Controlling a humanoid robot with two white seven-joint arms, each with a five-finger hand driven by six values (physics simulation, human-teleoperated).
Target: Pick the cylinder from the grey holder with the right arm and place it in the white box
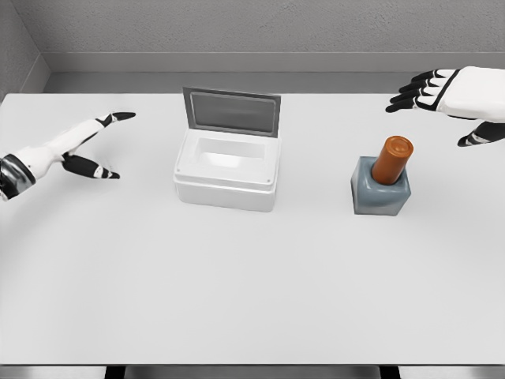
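A white table [252,300] fills the view. Two things are set directly on it — a white box [227,178] with its grey lid raised, left of centre, and a grey holder [380,191] well apart to its right.

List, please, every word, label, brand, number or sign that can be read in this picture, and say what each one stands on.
None: no writing shows anywhere in the head view.
White box and its raised grey lid: plain, no label.
Orange cylinder and grey holder: unmarked.
Left hand and right hand: only black and white patches, no text.
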